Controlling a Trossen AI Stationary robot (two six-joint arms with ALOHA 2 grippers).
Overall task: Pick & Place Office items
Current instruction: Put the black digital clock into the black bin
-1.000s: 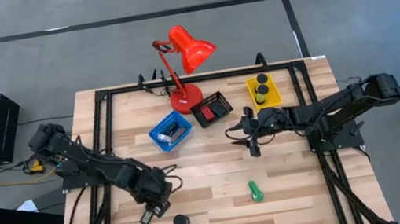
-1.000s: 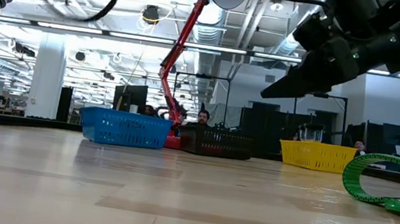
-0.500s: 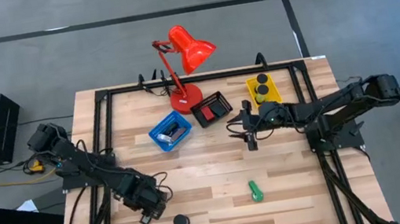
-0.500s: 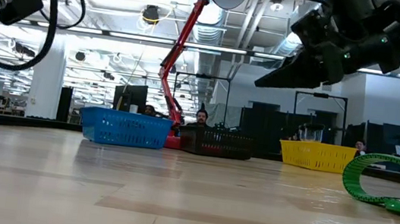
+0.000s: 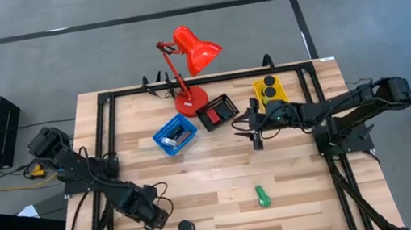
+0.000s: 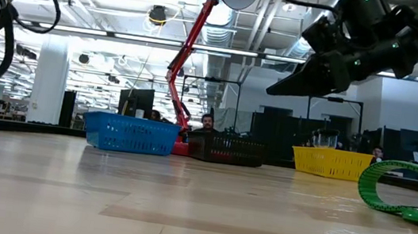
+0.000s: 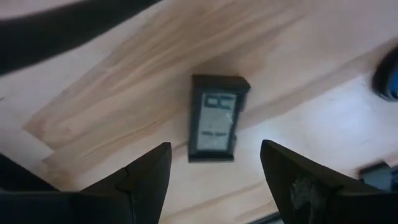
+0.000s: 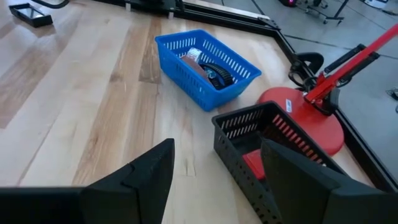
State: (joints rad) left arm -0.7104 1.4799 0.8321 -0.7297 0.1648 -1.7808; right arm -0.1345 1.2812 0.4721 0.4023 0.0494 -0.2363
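Note:
My left gripper (image 5: 154, 219) hovers open near the table's near-left corner. In the left wrist view its fingers stand apart on either side of a small black rectangle (image 7: 214, 118) with a grey face, which lies flat on the wood. A black round piece (image 5: 186, 227) and a green looped strap (image 5: 262, 196) lie on the table toward the near edge. My right gripper (image 5: 256, 134) is open and holds nothing, raised above the table (image 6: 278, 86) between the black tray (image 5: 217, 111) and the yellow tray (image 5: 270, 91).
The blue tray (image 8: 208, 65) holds small items, and the black tray (image 8: 273, 140) holds a red block (image 8: 255, 163). The yellow tray carries two black round pieces (image 5: 268, 86). The red desk lamp (image 5: 191, 101) stands by the far edge. Bare wood lies mid-table.
My left arm has drawn a little toward the table's left edge, its gripper coming down low near the near-left corner. My right gripper has moved toward the far edge, closer to the black and yellow trays. No object has shifted.

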